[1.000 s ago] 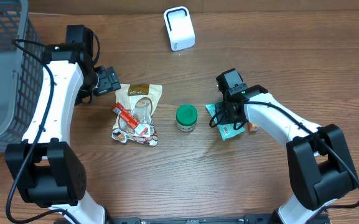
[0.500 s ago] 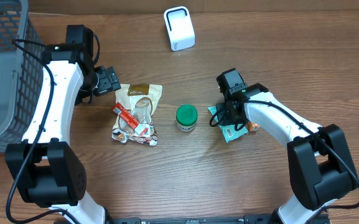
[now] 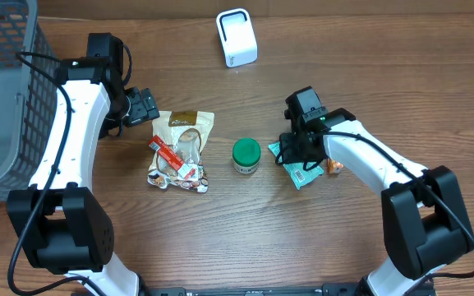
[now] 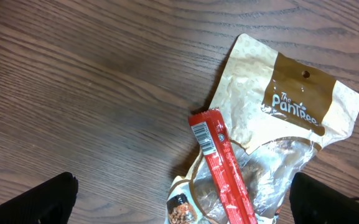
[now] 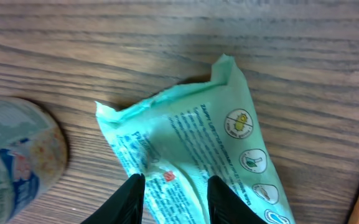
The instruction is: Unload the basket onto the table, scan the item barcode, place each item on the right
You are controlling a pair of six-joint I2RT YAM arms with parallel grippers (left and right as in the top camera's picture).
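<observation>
My right pincer (image 5: pixel 174 190) is part open over the green packet (image 5: pixel 198 124), right of centre in the overhead view (I judge, to carry it to the scanner (image 3: pixel 237 38) at top centre), while my left pincer (image 3: pixel 146 105) hangs wide open beside the bag (image 3: pixel 183 148).

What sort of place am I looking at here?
Most likely a mock shop checkout on a robot test bench: a white box-shaped barcode scanner, a grey mesh shopping basket, and packaged goods such as a mint-green plastic packet and a green-lidded jar on a brown wooden table.
</observation>
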